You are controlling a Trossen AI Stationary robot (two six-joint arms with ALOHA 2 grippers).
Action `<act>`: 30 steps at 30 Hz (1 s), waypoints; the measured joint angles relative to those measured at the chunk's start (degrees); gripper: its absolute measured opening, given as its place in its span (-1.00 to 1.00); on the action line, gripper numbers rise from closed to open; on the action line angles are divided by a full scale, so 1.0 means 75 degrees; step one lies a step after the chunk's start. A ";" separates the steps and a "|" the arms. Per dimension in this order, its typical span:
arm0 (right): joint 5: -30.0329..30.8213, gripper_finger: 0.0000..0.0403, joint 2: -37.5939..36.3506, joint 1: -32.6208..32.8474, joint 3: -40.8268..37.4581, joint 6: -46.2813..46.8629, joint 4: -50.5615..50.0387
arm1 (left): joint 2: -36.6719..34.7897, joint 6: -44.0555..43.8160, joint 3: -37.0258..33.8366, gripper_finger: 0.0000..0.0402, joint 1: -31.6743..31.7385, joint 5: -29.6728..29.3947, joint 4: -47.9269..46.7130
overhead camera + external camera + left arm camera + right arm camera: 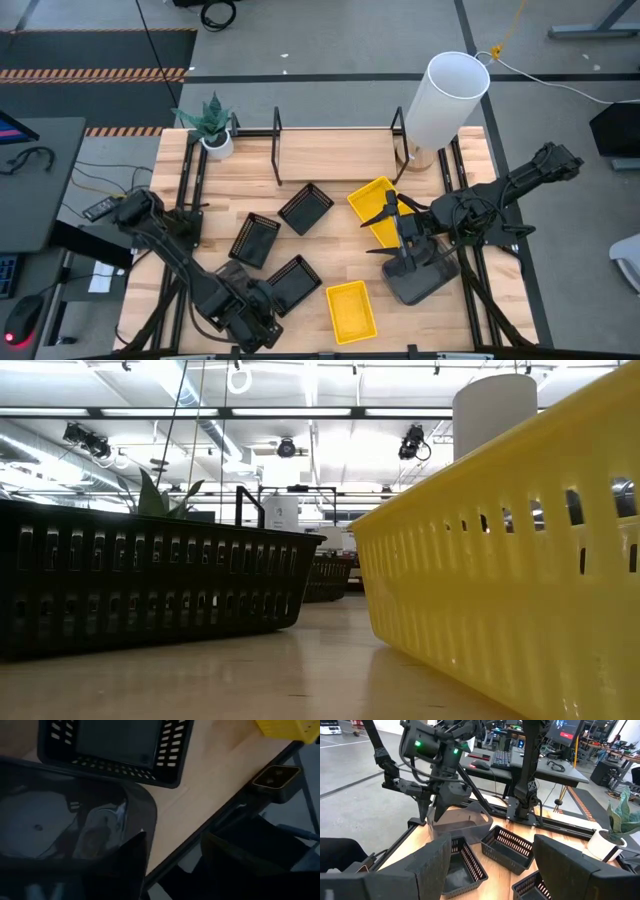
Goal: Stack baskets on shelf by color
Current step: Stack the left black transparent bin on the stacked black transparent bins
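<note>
Shelf: a long light-wood shelf board with thin black uprights point(335, 155) lies at the upper centre of the high view, nothing on it.
Black baskets: three black slatted-sided baskets point(306, 207) point(255, 240) point(293, 283) sit loose at the centre of the tabletop.
Yellow baskets: one bright yellow basket point(351, 310) is at lower centre. Another yellow basket point(368, 198) is right of centre and partly covered by the right arm.
Right gripper point(392, 215): poised above that covered yellow basket. Its wrist view shows the two fingers point(435, 865) spread wide with nothing between them.
Left gripper point(172, 845): at the lower left table corner. Its fingers stand apart, straddling the rim of a dark grey solid plastic tray point(50, 820).
Hard to make out: in the high view the left arm hides that tray. The right wrist view shows it point(460, 822) plainly under the left gripper point(445, 802).
Second grey tray: a dark grey tray point(420, 280) at lower right is half under the right arm.
Low view: a black basket wall point(150, 585) on the left and a yellow basket wall point(520, 560), cut off on the right. No gripper shows there.
</note>
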 joint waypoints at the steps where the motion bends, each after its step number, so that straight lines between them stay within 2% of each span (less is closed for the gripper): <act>1: 0.0001 0.41 0.0000 0.0000 0.0002 0.0000 0.0000 | 0.0061 0.0007 0.0000 -0.04 0.0002 -0.0005 -0.0025; 7: 0.0000 0.41 0.0003 0.0000 0.0003 0.0000 0.0000 | 0.0487 0.0336 -0.0001 -0.04 0.0004 0.0147 -0.0165; 12: 0.0000 0.41 0.0003 0.0000 0.0003 0.0000 -0.0003 | 0.0755 0.0470 -0.0002 -0.10 0.0004 0.0764 -0.0231; 20: -0.0003 0.41 0.0003 0.0000 0.0003 0.0006 0.0000 | 0.1130 0.0490 -0.0003 -0.49 -0.0017 0.1352 -0.0380; 26: -0.0003 0.41 0.0003 0.0000 0.0003 0.0005 -0.0001 | 0.1149 0.0566 -0.0003 -0.93 -0.0002 0.1793 -0.0431; 30: -0.0003 0.41 0.0003 0.0000 0.0003 0.0003 -0.0002 | 0.1149 0.0495 -0.0003 -0.94 -0.0049 0.1972 -0.0422</act>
